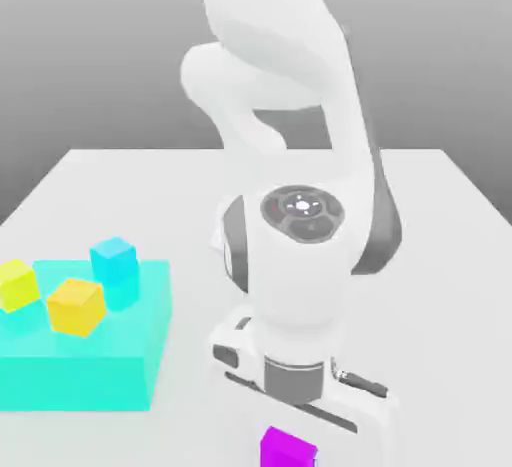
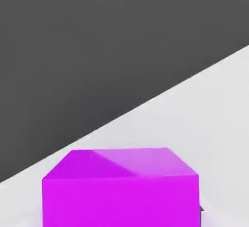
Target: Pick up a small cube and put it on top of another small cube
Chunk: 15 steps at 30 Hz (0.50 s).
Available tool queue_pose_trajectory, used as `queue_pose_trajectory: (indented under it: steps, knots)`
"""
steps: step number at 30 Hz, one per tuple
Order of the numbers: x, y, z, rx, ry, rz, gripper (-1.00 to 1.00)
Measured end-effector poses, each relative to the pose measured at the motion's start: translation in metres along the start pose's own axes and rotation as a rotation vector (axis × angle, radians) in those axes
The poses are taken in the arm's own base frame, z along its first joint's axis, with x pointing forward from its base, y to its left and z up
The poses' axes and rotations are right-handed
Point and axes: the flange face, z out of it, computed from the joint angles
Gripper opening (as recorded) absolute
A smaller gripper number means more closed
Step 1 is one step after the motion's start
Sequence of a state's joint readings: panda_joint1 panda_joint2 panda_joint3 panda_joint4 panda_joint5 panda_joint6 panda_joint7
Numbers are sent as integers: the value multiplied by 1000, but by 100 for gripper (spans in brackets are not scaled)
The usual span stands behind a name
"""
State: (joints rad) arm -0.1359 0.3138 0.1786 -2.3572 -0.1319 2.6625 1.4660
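The magenta cube (image 1: 288, 449) sat at the bottom centre of the exterior view, directly under the white hand of the arm, and in the hand view it was in the lower middle of the frame, very close to the camera. The claw (image 1: 290, 433) was closed on this cube; the fingers themselves were hidden behind the hand, but the cube lay exactly between where they come down, so I judge it was gripped and not yet lifted from the white counter (image 1: 440, 215). The orange-yellow cube (image 1: 75, 306), which is the target, rested at the middle left of the exterior view on a flat cyan block (image 1: 90, 365), between a lemon-yellow cube (image 1: 17, 285) and a cyan cube (image 1: 115, 265), all three near each other. Several things could go wrong from here, in my opinion. If the grip was only on the upper edge of the cube, it could slip or rotate during the lift. The target stood higher than the counter, so a lift that is too low would push the carried cube into the side of the cyan block. The two neighbour cubes were close, so a descent that is not centred could knock them or leave the magenta cube tilted on the edge of the target.
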Motion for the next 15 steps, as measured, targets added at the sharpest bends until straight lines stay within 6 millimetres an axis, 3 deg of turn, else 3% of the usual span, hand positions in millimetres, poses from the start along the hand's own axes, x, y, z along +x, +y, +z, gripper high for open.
queue_pose_trajectory:
  steps: [5, 10, 15]
  knots:
    - [85, 47, -48, -25, 40, 250, -100]
    - [173, 127, -94, -32, 44, 570, -100]
    - [204, 196, -136, -10, 10, 804, -100]
